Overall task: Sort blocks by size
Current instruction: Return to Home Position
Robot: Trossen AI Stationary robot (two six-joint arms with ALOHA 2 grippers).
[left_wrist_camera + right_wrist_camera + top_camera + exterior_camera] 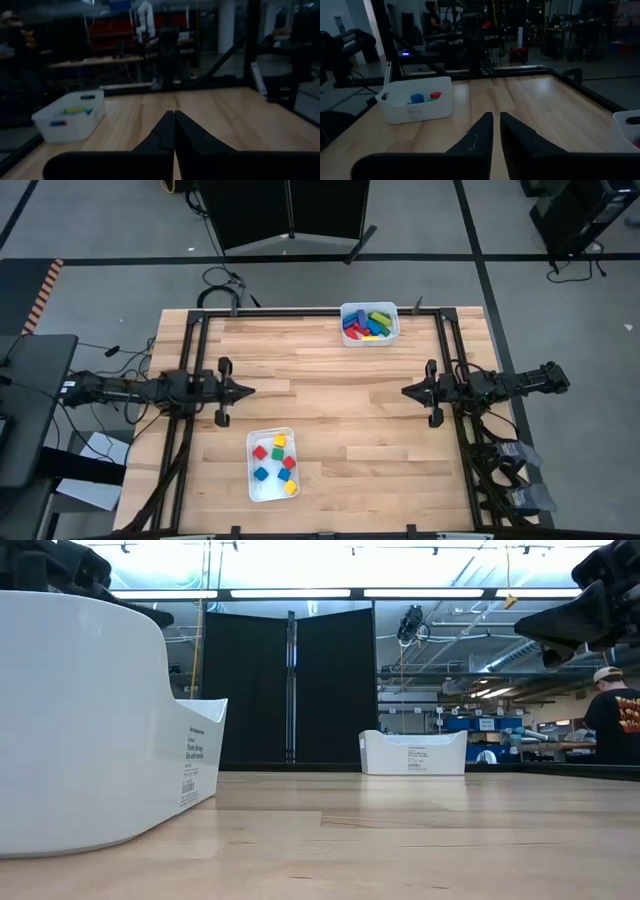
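Note:
Several small cubes in red, yellow, green and blue lie in a white tray near the table's front; they also show in the right wrist view. Longer bars in blue, red, green and yellow fill a second white tray at the far edge, which also shows in the left wrist view. My left gripper is shut and empty above the table's left middle. My right gripper is shut and empty above the right middle. The two grippers point at each other.
Bare wood lies between the two grippers. A black metal frame runs along the table's sides. In the low view the near tray fills the left and a person stands beyond the table at the right.

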